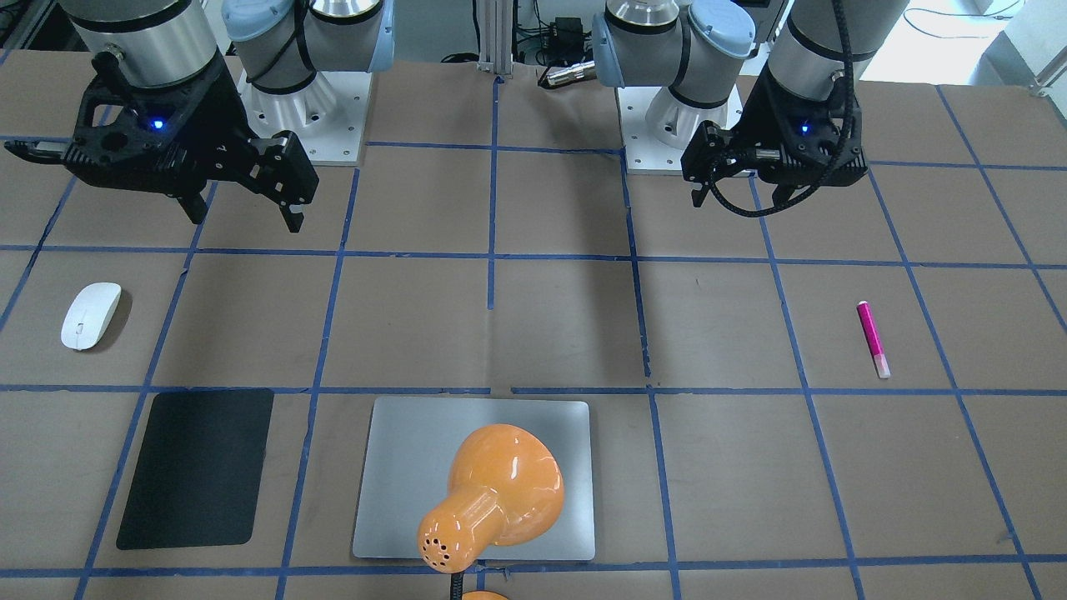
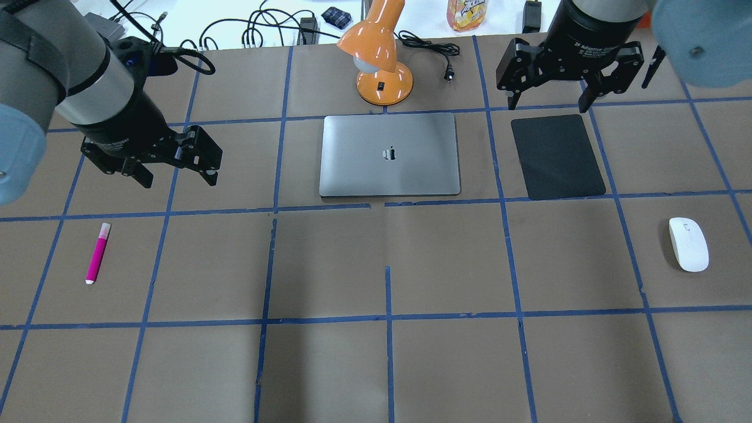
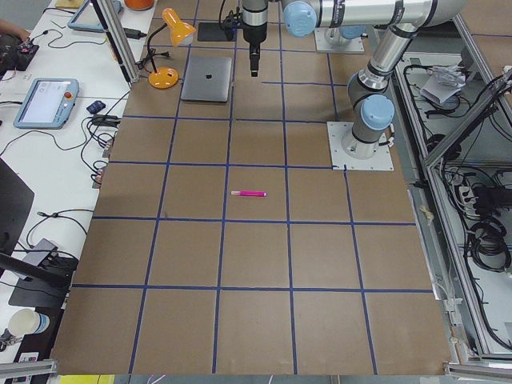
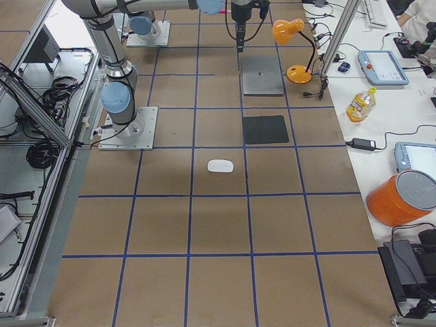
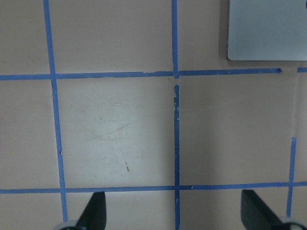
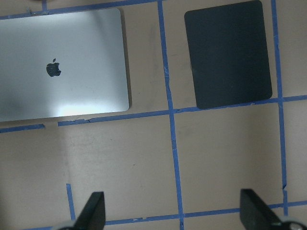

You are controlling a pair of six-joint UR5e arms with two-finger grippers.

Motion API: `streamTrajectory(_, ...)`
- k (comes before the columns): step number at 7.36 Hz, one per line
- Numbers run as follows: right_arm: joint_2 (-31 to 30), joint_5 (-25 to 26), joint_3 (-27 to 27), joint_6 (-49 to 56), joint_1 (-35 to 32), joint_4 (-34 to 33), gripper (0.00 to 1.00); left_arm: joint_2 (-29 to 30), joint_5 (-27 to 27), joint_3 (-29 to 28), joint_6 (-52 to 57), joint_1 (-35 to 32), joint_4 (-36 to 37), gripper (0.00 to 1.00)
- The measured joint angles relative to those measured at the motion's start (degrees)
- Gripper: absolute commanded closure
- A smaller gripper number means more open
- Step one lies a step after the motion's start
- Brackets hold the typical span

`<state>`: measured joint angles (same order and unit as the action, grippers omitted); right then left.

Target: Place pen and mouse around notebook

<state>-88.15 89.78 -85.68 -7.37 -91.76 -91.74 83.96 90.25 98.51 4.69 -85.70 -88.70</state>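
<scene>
The magenta pen lies alone on the brown table at the left, also shown at the right of the front view as the pen. A white mouse rests at the far right; in the front view the mouse is at the left. The silver notebook lies flat at the centre back. My left gripper hangs open and empty above the table, beyond the pen. My right gripper hangs open and empty over the bare table near the gap between the notebook and the black mat, away from the mouse.
A black mat lies to the right of the notebook. An orange desk lamp stands just behind the notebook, its head leaning over it in the front view. Cables and a bottle sit beyond the table's back edge. Blue tape lines grid the surface.
</scene>
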Motion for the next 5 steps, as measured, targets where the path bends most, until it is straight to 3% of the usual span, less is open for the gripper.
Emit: streamTrajectory(5,0.22,-0.04,0.00,0.21,0.13,-0.01,0.00,-0.17,0.34,-0.11,0.05,0.39,-0.17,0.00)
